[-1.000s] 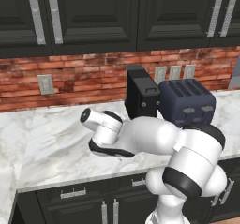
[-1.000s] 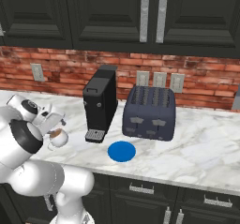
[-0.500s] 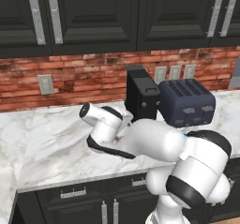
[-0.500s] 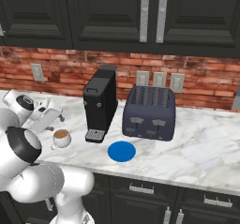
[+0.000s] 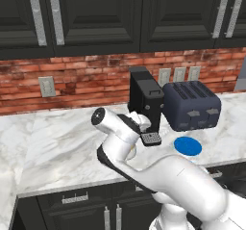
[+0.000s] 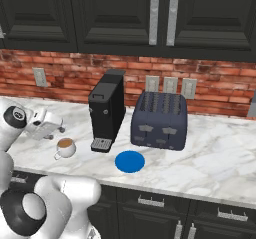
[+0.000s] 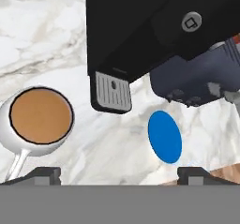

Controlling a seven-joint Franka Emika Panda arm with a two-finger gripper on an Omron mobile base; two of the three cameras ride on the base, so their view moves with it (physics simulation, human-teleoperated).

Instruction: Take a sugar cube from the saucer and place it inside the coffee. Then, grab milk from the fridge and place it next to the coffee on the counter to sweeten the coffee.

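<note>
The coffee (image 6: 65, 147) is a white cup of brown liquid standing on the marble counter (image 6: 215, 148), left of the black coffee machine. In the hand view the coffee (image 7: 40, 116) lies at the lower left and the blue saucer (image 7: 165, 136) at the lower right, its top bare. The same saucer (image 6: 130, 161) (image 5: 187, 146) sits in front of the machine and toaster. My gripper (image 6: 54, 129) hovers just above and right of the cup. In the hand view the gripper (image 7: 119, 174) is open with nothing between its tips. The sugar cube, the milk and the fridge are out of view.
A black coffee machine (image 6: 107, 110) stands behind the cup, its drip tray (image 7: 112, 91) close by. A dark blue toaster (image 6: 160, 120) sits to its right. A brick wall and black upper cabinets rise behind. Bare marble stretches left (image 5: 57, 142).
The hand has lifted off the cup and drawn back to its right and a little higher. The jaws stayed open. The cup has shifted slightly to the right; the saucer has not moved.
</note>
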